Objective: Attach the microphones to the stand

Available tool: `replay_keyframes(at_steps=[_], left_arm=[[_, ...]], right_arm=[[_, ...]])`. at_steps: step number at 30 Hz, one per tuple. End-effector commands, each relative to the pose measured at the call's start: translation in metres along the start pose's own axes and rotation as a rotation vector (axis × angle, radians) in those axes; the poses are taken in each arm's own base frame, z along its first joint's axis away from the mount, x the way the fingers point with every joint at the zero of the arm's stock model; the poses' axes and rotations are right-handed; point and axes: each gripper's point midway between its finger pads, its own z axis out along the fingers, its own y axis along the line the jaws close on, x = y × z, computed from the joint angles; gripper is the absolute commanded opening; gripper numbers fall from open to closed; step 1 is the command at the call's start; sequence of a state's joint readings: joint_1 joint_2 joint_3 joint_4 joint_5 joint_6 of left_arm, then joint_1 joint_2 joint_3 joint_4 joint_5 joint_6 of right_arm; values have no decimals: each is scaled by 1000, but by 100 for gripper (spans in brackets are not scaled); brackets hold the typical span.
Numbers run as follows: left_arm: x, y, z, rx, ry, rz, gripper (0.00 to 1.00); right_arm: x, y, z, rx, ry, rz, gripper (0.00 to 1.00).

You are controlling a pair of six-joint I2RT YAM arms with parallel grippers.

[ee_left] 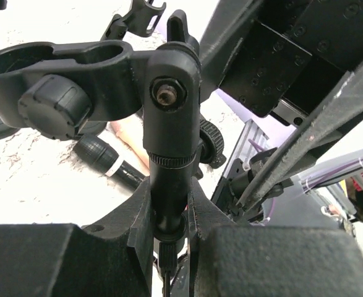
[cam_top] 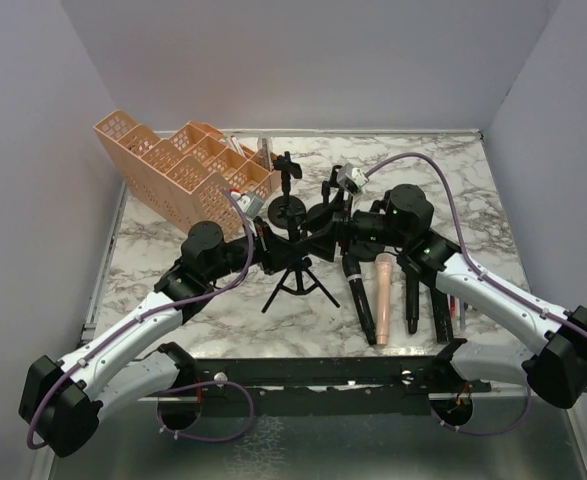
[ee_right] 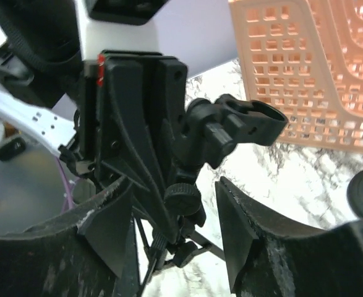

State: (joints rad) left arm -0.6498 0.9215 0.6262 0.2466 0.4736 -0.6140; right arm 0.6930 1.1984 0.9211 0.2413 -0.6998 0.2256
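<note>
At the far left of the counter (cam_top: pixel 223 322) an orange basket (cam_top: pixel 188 165) sits at the back and plays no part in the work. Next to it, the left end effector (ee_left: pixel 170 216) is clamped nearly closed around the upright post of the tripod stand (cam_top: pixel 295 280), bracing it high on the shaft. The left wrist view shows both fingers pressed against the post, just below the swivel head. The ring-shaped clip (ee_left: pixel 64 68) above that grip is empty. A second, round-based stand (cam_top: pixel 286 208) just behind also carries no microphone as far as the top view shows. Moving right, the right end effector (ee_right: pixel 175 216) hangs level with the stand's head with its jaws well apart. They straddle the small adjusting knob and hold nothing, and whether either finger touches the knob cannot be told. The clip holder (ee_right: pixel 252 120) above it is likewise bare. Further right, all four microphones (cam_top: pixel 357 295) lie side by side on the counter near the right arm: a black one, the pale pink microphone (cam_top: pixel 383 300), then two more black ones (cam_top: pixel 411 298) (cam_top: pixel 441 312). As I judge it, the task is barely started. The stand is steadied and perhaps being adjusted, but no microphone has been picked up, and all four are yet to be seated in a clip.
</note>
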Motion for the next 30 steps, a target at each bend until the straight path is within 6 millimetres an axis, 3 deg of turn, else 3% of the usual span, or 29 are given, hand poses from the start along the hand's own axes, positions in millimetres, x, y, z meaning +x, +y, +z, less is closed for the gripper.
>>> replay_keyframes(at_steps=[1,5,10,20,26,30], left_arm=[[-20,-16,0,62,-51,103,0],[-22,-17,-1,69,-48,169,0],[-18,-17,0,83,-31,197,0],[-9,-11,2,78,-6,174,0],[-3,-7,4,75,16,167,0],[2,-3,4,68,32,161,0]], right_arm=[[-2,-23,-3,200,-35,208,60],[5,-33,-4,271,-70,330,62],[-7,-22,2,197,-107,384,65],[-7,-29,19,165,-71,354,66],[-10,-24,27,103,-74,367,54],[-23,-30,27,137,-129,369,45]])
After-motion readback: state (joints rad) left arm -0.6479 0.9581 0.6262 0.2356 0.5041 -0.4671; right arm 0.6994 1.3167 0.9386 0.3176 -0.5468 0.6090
